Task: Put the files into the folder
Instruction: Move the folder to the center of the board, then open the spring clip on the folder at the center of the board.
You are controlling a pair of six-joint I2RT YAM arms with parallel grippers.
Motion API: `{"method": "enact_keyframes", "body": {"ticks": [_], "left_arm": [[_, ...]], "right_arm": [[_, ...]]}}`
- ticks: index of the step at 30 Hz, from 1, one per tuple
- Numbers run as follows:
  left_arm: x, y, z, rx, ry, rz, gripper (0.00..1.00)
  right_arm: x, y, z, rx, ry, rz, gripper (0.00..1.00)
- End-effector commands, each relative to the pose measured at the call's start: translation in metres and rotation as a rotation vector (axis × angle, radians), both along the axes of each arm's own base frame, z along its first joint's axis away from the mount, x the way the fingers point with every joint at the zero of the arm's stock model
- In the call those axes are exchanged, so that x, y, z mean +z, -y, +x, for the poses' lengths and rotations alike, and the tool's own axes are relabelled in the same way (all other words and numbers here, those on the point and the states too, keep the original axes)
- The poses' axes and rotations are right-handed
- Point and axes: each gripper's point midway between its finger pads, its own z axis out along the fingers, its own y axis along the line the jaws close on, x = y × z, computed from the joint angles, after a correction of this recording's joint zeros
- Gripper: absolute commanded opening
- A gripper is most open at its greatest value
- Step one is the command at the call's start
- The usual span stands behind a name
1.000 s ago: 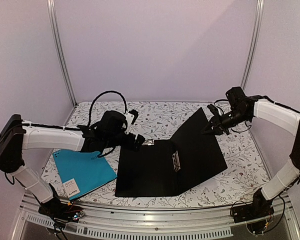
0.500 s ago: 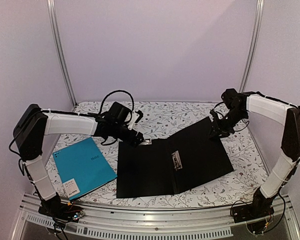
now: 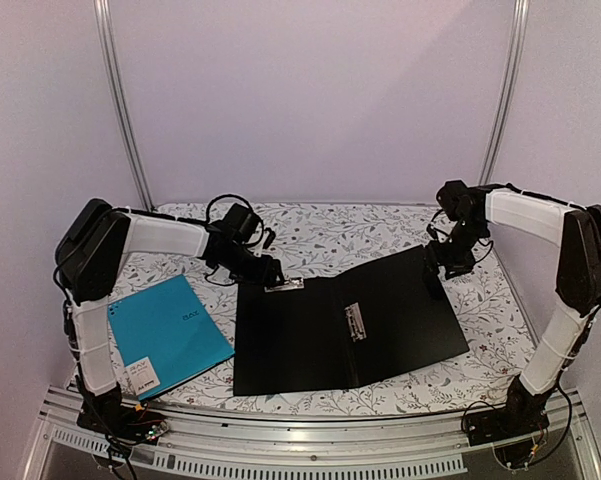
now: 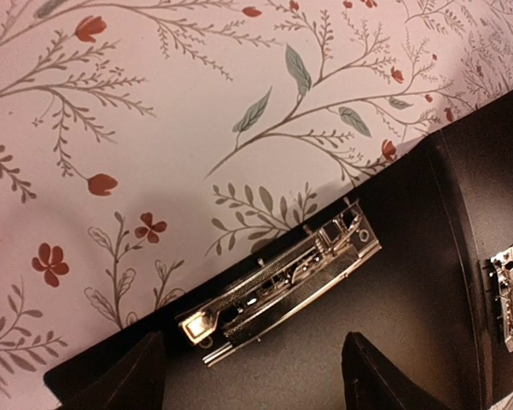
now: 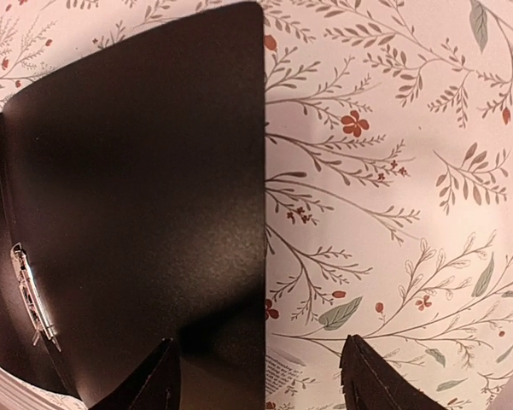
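The large flat black folder (image 3: 300, 345) lies open on the floral tablecloth (image 3: 330, 235). Its right cover, raised a second ago, is now down almost flat. The right gripper (image 3: 443, 262), then pinched on that cover's far corner, hovers over it with fingers spread. The left gripper (image 3: 270, 272) stays above the silver metal clip (image 4: 282, 286), its fingers apart and nothing between them. A sliver of printed white paper (image 5: 283, 373) at the cover's edge may be the files. The teal-blue folder (image 3: 168, 335) hasn't moved.
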Motion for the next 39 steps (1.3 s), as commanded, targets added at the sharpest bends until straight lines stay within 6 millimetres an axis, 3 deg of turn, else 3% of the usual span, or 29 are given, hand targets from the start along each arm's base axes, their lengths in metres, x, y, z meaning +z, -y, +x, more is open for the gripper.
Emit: {"method": "enact_keyframes", "body": {"ticks": [1,7,11,16,25,39], "left_arm": [[0.003,-0.001,0.002,0.062,-0.077,-0.042,0.69],[-0.005,-0.012,0.010,0.109,-0.125,-0.071,0.59],[-0.010,-0.019,0.016,0.131,-0.153,-0.094,0.54],[-0.014,-0.021,0.022,0.146,-0.212,-0.163,0.45],[-0.018,-0.012,0.022,0.159,-0.300,-0.294,0.34],[-0.025,-0.018,0.023,0.187,-0.318,-0.305,0.18]], "right_arm": [[0.028,-0.010,0.020,0.055,0.140,-0.078,0.65],[0.042,-0.022,0.031,0.129,0.228,-0.150,0.59],[0.042,-0.023,0.033,0.143,0.231,-0.158,0.49],[0.039,-0.025,0.033,0.150,0.219,-0.153,0.44],[0.033,-0.025,0.030,0.157,0.197,-0.154,0.40],[0.031,-0.027,0.027,0.166,0.183,-0.142,0.38]]}}
